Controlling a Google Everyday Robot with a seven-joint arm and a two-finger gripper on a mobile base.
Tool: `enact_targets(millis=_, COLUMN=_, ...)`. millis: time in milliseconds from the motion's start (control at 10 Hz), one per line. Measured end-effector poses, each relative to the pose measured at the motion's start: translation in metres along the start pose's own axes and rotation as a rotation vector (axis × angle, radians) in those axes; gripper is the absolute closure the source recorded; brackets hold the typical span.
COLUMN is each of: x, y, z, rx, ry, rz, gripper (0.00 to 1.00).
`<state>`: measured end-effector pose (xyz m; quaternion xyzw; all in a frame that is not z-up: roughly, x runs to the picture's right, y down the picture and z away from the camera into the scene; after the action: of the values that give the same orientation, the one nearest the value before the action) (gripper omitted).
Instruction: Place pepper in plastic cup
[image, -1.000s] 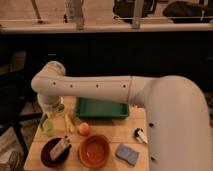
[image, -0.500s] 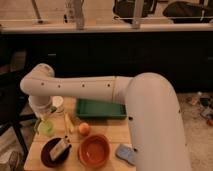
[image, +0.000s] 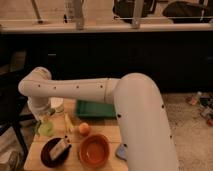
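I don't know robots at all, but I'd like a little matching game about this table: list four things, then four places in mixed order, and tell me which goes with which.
Things:
1. orange bowl
2. green tray
3. plastic cup
4. blue sponge

Places:
A. at the back, behind the small orange fruit
B. front right, partly hidden by the arm
C. front middle, beside the dark bowl
D. far left, just below the shut gripper

Pairs: 1-C, 2-A, 3-D, 4-B
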<state>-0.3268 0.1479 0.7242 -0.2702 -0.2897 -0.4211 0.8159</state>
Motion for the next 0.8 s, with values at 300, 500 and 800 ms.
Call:
enact_targets(millis=300, x=0.001, y=0.000, z=0.017, rx=-0.048, ry=-0.006, rz=-0.013, gripper=1.00)
enact_targets(millis=500, x=0.001, y=-0.001, z=0.026, rx=-0.073, ry=-0.012, rz=-0.020, gripper=1.00)
enact_targets(millis=800, x=0.006, y=-0.001, z=0.034, rx=-0.101, ry=-0.013, rz=-0.019, gripper=1.00)
